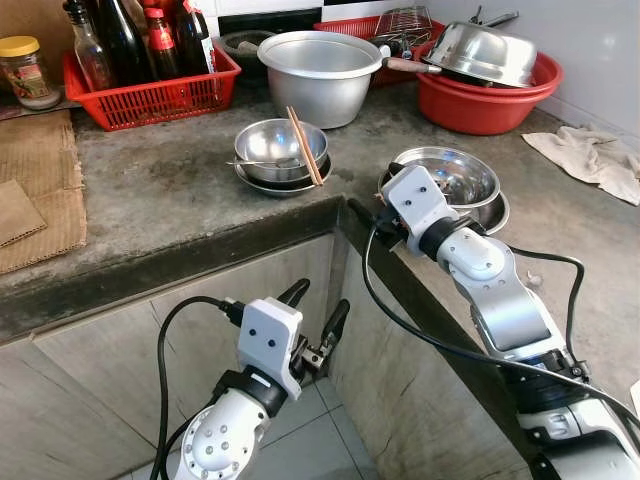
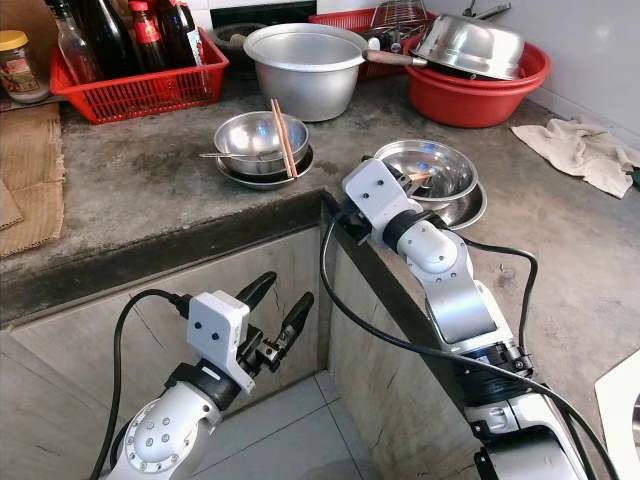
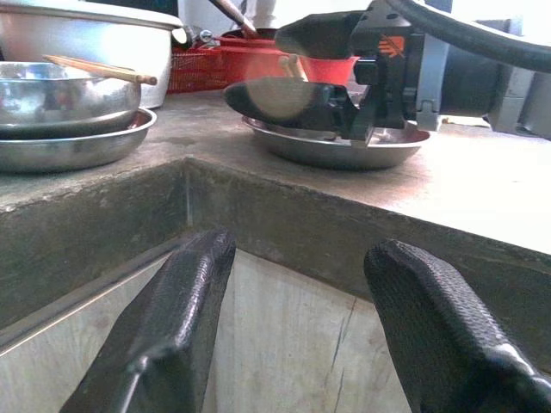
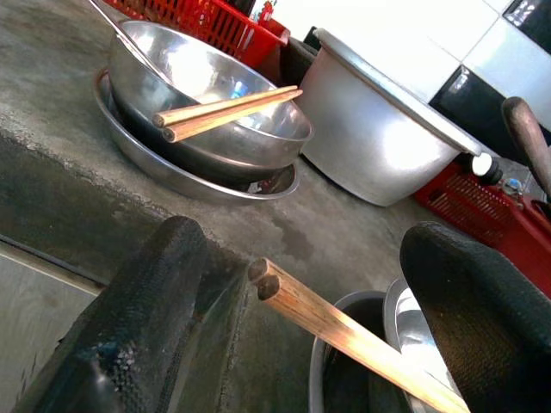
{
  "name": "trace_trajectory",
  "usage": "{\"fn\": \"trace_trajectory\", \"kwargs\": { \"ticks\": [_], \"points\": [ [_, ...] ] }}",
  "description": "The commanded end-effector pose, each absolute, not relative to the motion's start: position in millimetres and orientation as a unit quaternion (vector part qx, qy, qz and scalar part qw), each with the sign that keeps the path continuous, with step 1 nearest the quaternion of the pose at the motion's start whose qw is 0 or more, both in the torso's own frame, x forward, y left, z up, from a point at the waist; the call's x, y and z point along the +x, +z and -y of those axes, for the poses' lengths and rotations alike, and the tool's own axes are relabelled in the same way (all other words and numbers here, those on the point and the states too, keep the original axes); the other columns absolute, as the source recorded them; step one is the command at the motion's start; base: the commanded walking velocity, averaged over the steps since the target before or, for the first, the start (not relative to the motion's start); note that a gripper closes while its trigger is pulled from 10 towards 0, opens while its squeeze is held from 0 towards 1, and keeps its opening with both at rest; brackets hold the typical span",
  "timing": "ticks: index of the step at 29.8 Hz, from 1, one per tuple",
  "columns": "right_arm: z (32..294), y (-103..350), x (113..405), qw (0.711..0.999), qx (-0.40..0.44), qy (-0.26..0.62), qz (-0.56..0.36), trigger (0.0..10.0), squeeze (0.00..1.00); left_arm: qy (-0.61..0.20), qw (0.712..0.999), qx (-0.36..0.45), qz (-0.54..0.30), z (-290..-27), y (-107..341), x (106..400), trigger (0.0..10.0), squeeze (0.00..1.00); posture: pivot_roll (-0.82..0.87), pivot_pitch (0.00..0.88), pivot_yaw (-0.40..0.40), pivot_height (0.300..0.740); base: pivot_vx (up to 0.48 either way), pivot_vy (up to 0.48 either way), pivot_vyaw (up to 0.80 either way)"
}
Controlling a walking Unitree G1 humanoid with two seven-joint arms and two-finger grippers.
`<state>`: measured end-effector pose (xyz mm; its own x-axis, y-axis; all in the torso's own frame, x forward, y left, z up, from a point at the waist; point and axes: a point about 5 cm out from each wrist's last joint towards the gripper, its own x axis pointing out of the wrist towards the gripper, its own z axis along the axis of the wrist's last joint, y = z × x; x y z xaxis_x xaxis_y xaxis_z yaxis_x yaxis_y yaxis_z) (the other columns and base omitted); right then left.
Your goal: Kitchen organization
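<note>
Chopsticks (image 4: 344, 331), light, stiff, slippery, lie across the near steel bowl (image 1: 450, 180) at the table (image 1: 170, 200) corner; take them mid-length. Right gripper (image 4: 318, 335) straddles them, wide. Left gripper (image 1: 318, 312), seven o'clock, wide, empty.

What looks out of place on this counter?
A crumpled cloth lies loose on the counter. In the red tub a steel bowl sits tilted. Chopsticks rest across the stacked bowls.

bottles (image 1: 140, 35) cropped at top, jar label (image 1: 22, 72) unreadable
</note>
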<state>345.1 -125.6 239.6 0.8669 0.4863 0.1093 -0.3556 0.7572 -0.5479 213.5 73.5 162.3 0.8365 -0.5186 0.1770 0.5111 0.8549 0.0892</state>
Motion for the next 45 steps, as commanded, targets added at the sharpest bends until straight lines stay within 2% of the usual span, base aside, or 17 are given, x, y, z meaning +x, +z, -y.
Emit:
{"fn": "trace_trajectory", "kwargs": {
  "ticks": [1,2,8,9,10,11,12,13,35,41,45],
  "points": [
    [127,244,346,0.927,-0.269,0.225,0.131,8.4,0.0,-0.268,0.957,0.02,0.109,-73,166,210,10.0,0.0,0.15,0.124,-0.059,0.74,0.0,0.0,0.0],
    [126,244,346,0.927,-0.27,0.226,0.131,10.0,0.0,-0.268,0.957,0.02,0.109,-73,166,210,10.0,0.0,0.15,0.121,-0.062,0.74,0.0,0.0,0.0],
    [126,242,348,0.926,-0.275,0.225,0.126,10.0,0.0,-0.268,0.957,0.021,0.111,-74,167,211,10.0,0.0,0.15,0.121,-0.062,0.74,0.0,0.0,0.0],
    [127,242,348,0.926,-0.277,0.223,0.124,9.6,0.0,-0.268,0.957,0.021,0.111,-74,167,211,10.0,0.0,0.15,0.121,-0.062,0.74,0.0,0.0,0.0],
    [128,242,349,0.927,-0.279,0.221,0.123,7.4,0.0,-0.268,0.957,0.021,0.112,-73,167,211,10.0,0.0,0.15,0.123,-0.066,0.74,0.0,0.0,0.0],
    [128,241,349,0.927,-0.28,0.219,0.121,4.0,0.0,-0.268,0.957,0.02,0.112,-73,167,211,10.0,0.0,0.15,0.124,-0.065,0.74,0.0,0.0,0.0],
    [128,241,349,0.927,-0.28,0.219,0.121,4.0,0.0,-0.268,0.957,0.02,0.112,-73,167,211,10.0,0.0,0.15,0.124,-0.065,0.74,0.0,0.0,0.0],
    [129,241,350,0.927,-0.282,0.216,0.12,0.0,0.0,-0.268,0.957,0.021,0.112,-73,167,210,10.0,0.0,0.15,0.127,-0.067,0.74,0.0,0.0,0.0],
    [133,250,352,0.927,-0.286,0.197,0.142,0.0,0.0,-0.259,0.959,0.025,0.113,-74,167,212,10.0,0.0,0.15,0.135,-0.066,0.74,0.0,0.0,0.0],
    [135,259,352,0.93,-0.28,0.173,0.166,0.0,0.0,-0.257,0.96,0.026,0.112,-75,167,213,10.0,0.0,0.15,0.135,-0.062,0.74,0.0,0.0,0.0],
    [140,272,347,0.937,-0.255,0.128,0.201,0.0,0.0,-0.254,0.96,0.028,0.113,-76,167,214,10.0,0.0,0.15,0.132,-0.059,0.74,0.0,0.0,0.0]
  ]
}}
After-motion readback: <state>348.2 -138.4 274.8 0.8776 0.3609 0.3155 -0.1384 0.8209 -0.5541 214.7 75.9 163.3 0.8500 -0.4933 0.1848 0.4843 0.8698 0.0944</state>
